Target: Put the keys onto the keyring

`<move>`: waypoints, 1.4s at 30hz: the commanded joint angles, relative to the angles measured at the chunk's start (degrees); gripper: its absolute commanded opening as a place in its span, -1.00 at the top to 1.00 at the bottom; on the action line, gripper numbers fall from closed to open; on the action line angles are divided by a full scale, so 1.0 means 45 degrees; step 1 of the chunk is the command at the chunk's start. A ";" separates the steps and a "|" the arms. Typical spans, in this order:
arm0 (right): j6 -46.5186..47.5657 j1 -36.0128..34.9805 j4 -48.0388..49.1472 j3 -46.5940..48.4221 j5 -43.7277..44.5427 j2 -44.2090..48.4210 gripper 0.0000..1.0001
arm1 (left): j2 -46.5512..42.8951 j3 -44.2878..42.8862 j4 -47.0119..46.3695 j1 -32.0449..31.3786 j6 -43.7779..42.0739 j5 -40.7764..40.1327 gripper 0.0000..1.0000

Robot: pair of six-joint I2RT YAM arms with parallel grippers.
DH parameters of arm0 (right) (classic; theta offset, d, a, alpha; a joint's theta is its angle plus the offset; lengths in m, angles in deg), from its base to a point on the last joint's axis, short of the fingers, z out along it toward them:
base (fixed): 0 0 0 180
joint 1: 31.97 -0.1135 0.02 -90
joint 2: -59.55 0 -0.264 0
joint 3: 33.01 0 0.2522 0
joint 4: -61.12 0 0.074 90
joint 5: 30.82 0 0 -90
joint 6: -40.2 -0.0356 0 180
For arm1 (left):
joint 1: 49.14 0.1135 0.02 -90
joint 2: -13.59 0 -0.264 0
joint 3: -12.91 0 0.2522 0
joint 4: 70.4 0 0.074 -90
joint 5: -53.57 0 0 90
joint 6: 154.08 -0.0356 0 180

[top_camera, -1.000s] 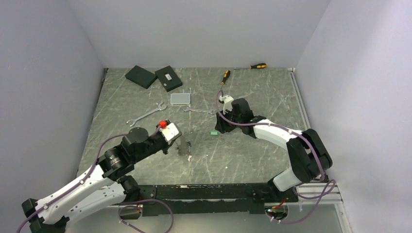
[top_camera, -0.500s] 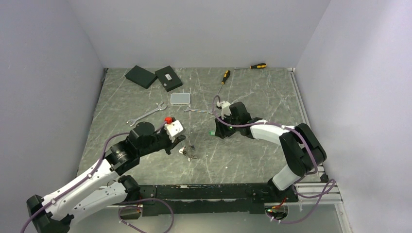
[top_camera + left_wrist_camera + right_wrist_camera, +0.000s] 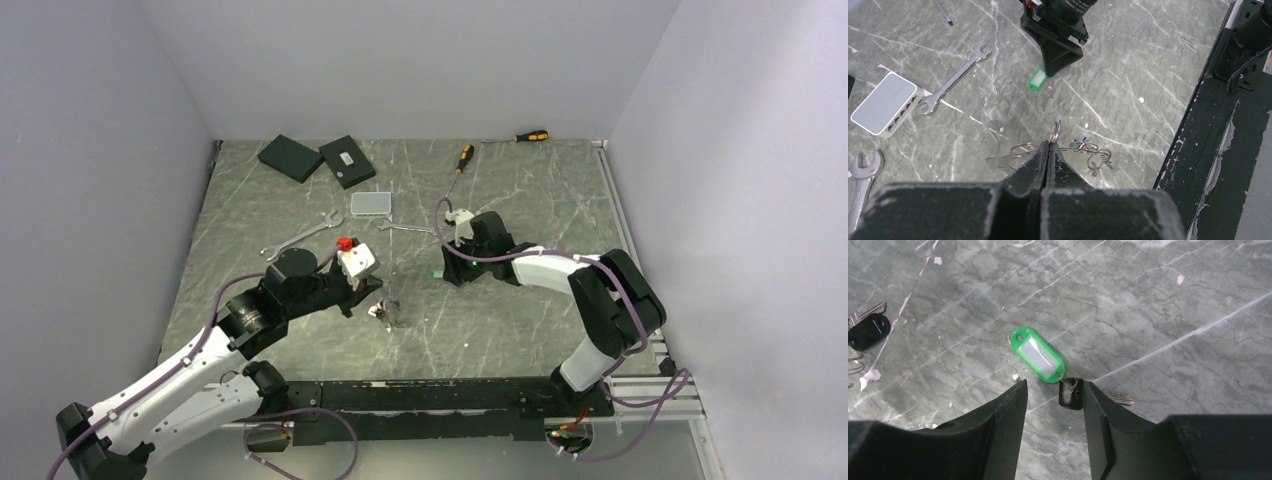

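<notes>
While the right hand (image 3: 1054, 388) hangs with fingers apart, the key (image 3: 1071, 392) lies on the bench (image 3: 1173, 300) between them, its green tag (image 3: 1038, 355) just ahead. Light, stiff and flat, it will likely skid; the thick black head looks the best hold. The left hand (image 3: 1048, 146) is pinched together on the thin, probably slippery ring (image 3: 1055, 131).
</notes>
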 commanded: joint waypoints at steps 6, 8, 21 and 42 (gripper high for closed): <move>0.0321 0.0018 0.0040 0.0508 0.0241 -0.0450 0.31 | -0.0285 -0.0434 -0.1042 0.0082 0.0182 0.0329 1.00; 0.0304 0.0026 0.0011 0.0495 0.0202 -0.0456 0.41 | -0.0324 -0.0424 -0.1043 0.0075 0.0182 0.0336 1.00; 0.0260 0.0016 0.0362 0.0199 -0.0641 0.0410 1.00 | -0.0296 -0.0446 -0.0979 0.0114 0.0072 0.0345 1.00; 0.0434 -0.1053 0.1687 -0.0621 -0.2190 0.5491 1.00 | 0.0260 -0.0884 -0.0876 0.1257 0.0358 0.2177 1.00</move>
